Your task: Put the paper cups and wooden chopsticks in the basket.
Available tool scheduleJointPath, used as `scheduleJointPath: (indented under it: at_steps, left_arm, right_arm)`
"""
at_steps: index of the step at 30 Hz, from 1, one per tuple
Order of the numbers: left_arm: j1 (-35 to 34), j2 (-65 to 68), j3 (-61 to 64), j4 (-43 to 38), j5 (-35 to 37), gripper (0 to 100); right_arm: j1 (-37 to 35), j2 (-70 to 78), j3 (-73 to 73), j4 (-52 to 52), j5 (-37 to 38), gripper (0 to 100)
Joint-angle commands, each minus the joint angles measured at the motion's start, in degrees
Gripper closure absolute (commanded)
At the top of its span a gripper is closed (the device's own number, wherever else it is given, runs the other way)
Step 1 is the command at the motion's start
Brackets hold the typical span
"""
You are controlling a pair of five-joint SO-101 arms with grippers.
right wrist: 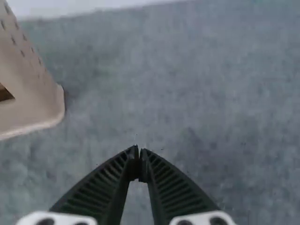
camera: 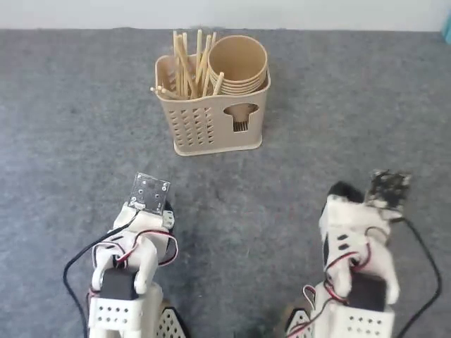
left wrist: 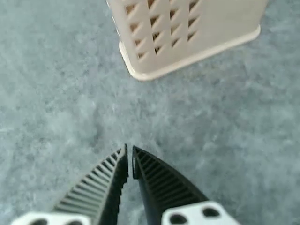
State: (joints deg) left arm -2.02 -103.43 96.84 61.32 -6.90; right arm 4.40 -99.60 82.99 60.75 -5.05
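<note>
**Everything's in the basket, both arms still moving w/ jaws closed**

Hard-to-see stuff first. The beige slotted plastic basket (camera: 204, 125) sits around 12 o'clock on the grey carpet-like table cover (camera: 338, 105). Its wall hides the bottoms of whatever's inside. The stack of tan paper cups (camera: 238, 62) is in the 3 o'clock half of the basket. I can see several rims nested together, but can't count exactly how many. The bundle of light wooden chopsticks (camera: 187, 63) is in the 9 o'clock half. They're leaning, tips poking up past the rim, lower ends out of sight. In both wrist views the basket is cut off at the frame edge, so there's just one bottom corner (two in the left view) + some wall (left wrist: 187, 37) (right wrist: 28, 103).

Arms: left arm (camera: 137, 243) is at approx 7 o'clock and right arm (camera: 356, 236) at approx 5 o'clock. Both point toward 12, well apart from the basket, w/ bases cut off by the frame edge.

Left gripper (left wrist: 130, 152) has its jaws pulled together w/ barely a slit, nothing between them, carpet below. Right gripper (right wrist: 139, 152) is the same: tips practically touching, holding nothing.
</note>
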Motion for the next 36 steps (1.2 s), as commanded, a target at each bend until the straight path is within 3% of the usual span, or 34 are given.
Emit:
scheduleJointPath:
  at_steps: [1,3,9,16,36]
  left_arm:
    - [0.09,-0.97,-0.31,3.60,-0.26,99]
    - [0.18,-0.97,-0.31,8.00,-0.26,99]
    - [0.09,-1.05,-0.31,11.16,-0.18,99]
    - [0.09,-1.05,-0.31,11.16,-0.26,99]
    - [0.18,-1.05,-0.31,11.16,-0.35,99]
  right_arm:
    - [0.66,-4.79,8.26,2.95,2.81,99.0]
    - [0.66,-2.77,10.11,3.74,2.99,99.0]
    - [-0.04,-2.24,13.63,10.42,2.99,99.0]
    - [4.97,-2.42,13.27,13.32,3.16,98.7]
    - [5.41,-2.42,13.27,13.41,3.34,98.9]
